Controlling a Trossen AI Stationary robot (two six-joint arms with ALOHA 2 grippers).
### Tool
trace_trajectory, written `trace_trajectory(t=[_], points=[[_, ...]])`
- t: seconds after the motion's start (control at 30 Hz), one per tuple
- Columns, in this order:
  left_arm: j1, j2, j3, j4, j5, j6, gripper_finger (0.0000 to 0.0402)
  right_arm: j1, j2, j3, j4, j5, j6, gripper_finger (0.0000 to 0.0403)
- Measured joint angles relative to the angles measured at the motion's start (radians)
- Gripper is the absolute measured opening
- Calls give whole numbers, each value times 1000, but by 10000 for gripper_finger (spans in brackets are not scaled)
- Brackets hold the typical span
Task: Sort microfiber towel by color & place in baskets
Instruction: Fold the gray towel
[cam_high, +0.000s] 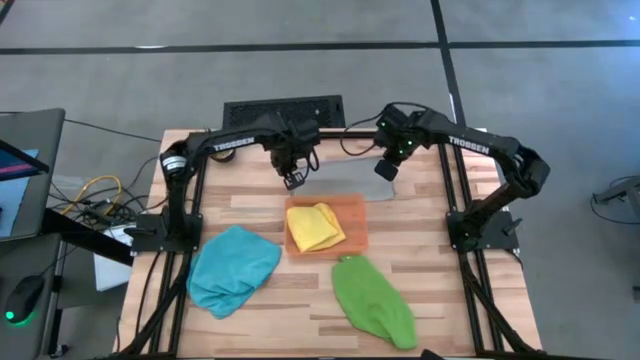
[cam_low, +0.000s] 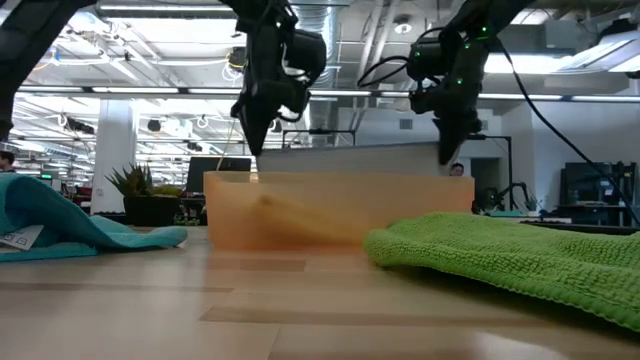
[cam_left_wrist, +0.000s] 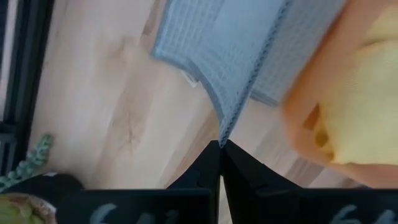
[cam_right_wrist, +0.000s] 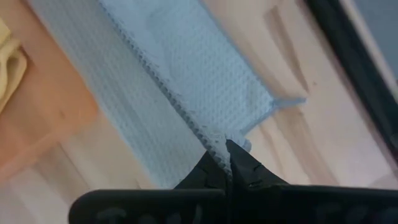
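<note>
A pale grey-blue towel (cam_high: 341, 186) hangs between my two grippers just beyond the far rim of the orange tray (cam_high: 355, 212). Its upper edge (cam_low: 350, 148) runs from one gripper to the other, and its lower part lies on the table. My left gripper (cam_high: 293, 182) is shut on one corner and my right gripper (cam_high: 387, 170) on the other. A folded yellow towel (cam_high: 315, 228) lies in the tray. On the table near the front lie a teal towel (cam_high: 233, 268) at the left and a green towel (cam_high: 372, 298) at the right. My left gripper pinches a top corner of the grey-blue towel (cam_left_wrist: 222, 134) between its two fingers, from above, pointing down. The cloth hangs below the fingers, its lower part on the table. My right gripper pinches the other top corner (cam_right_wrist: 216, 142) between its fingers, slanting down from above. The edge between the two corners is drawn straight.
A black box (cam_high: 283, 110) stands at the table's far edge behind the arms. A small potted plant (cam_left_wrist: 28, 171) stands on the table near the left arm. Bare wood shows between the tray and the two front towels.
</note>
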Motion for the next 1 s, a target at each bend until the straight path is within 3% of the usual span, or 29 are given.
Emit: trace_trajectory(t=[0.37, 0.67, 0.77, 1.0], points=[[17, 51, 2, -12, 23, -3, 0, 10, 0, 0, -23, -10, 18, 8], [48, 51, 1, 15, 10, -6, 0, -6, 0, -87, 90, 9, 26, 8], [60, 51, 1, 18, 56, -3, 0, -8, 0, -88, 112, 27, 27, 8], [32, 8, 47, 9, 53, 18, 0, 10, -16, -29, -19, 0, 27, 8]])
